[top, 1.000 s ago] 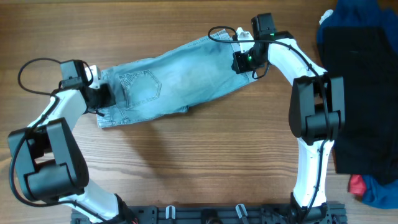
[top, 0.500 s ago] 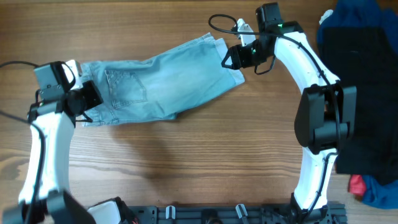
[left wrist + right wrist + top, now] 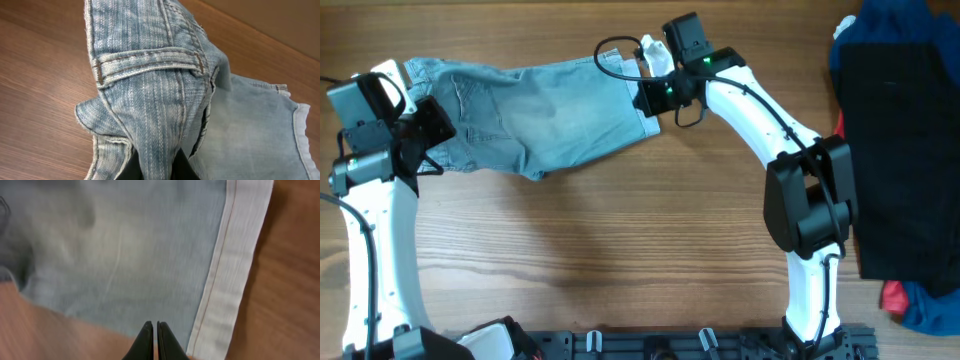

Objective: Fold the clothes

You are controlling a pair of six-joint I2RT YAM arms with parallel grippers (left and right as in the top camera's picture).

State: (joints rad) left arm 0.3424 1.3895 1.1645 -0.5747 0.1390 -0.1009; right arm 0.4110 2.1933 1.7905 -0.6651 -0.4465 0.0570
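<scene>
The light blue denim shorts (image 3: 550,110) lie at the table's far left, partly flat, with the waistband end lifted and bunched at the left. My left gripper (image 3: 432,130) is shut on the waistband; in the left wrist view the fabric and a belt loop (image 3: 150,100) drape over the dark fingers (image 3: 155,167). My right gripper (image 3: 648,98) sits at the cuffed hem end. In the right wrist view its fingers (image 3: 151,327) are shut with nothing seen between them, above the shorts' near edge (image 3: 125,245) beside the pale cuff (image 3: 235,265).
A black garment (image 3: 900,130) lies along the right edge of the table, with dark blue cloth (image 3: 890,20) behind it and red (image 3: 893,297) and blue (image 3: 930,310) cloth at its near end. Bare wood (image 3: 620,250) fills the middle and front.
Both arms have moved left, and the shorts have slid left with them. The left gripper has raised the waistband end, which now bunches up. The right gripper stayed at the hem.
</scene>
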